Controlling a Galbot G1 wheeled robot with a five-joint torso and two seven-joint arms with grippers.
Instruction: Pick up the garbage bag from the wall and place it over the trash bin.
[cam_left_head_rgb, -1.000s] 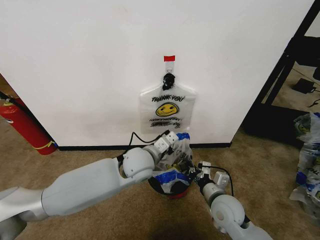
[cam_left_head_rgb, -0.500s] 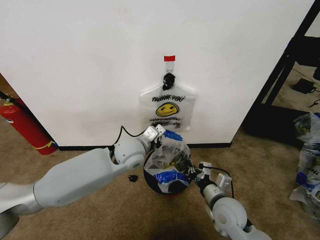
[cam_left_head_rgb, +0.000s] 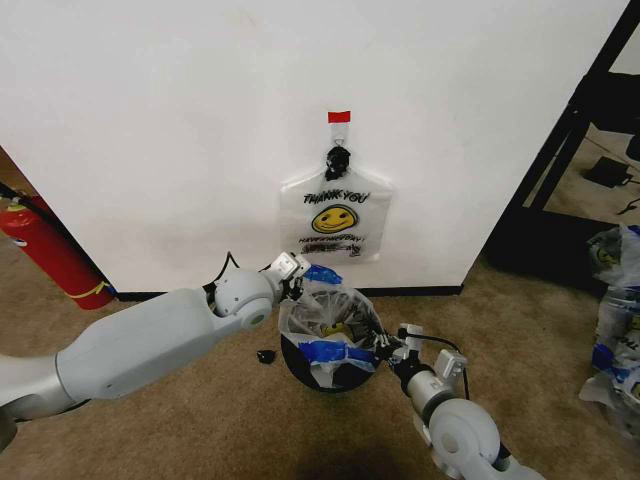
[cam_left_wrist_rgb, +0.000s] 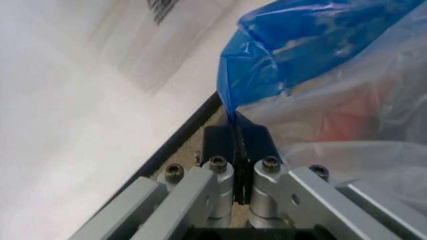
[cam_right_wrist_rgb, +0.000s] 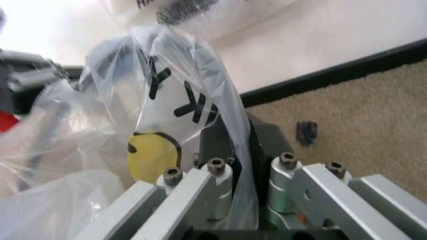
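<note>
I've got the garbage bag spread across the top of the trash bin, which sits on the carpet just near of the wall. My left gripper is at the bin's far-left rim, fingers pinched tight on the bag's blue rim strip — in the left wrist view the black pads are closed with the blue plastic coming up out from between them. My right gripper is at the bin's right side, jaws narrow and clamped on a fold of the clear film; the right wrist view shows the plastic running down between the fingers, with the yellow face print just beside them. On the wall a second printed bag hangs from the black hook under the red tape. Small dark scrap on the carpet left of the bin. Fire extinguisher far left.
</note>
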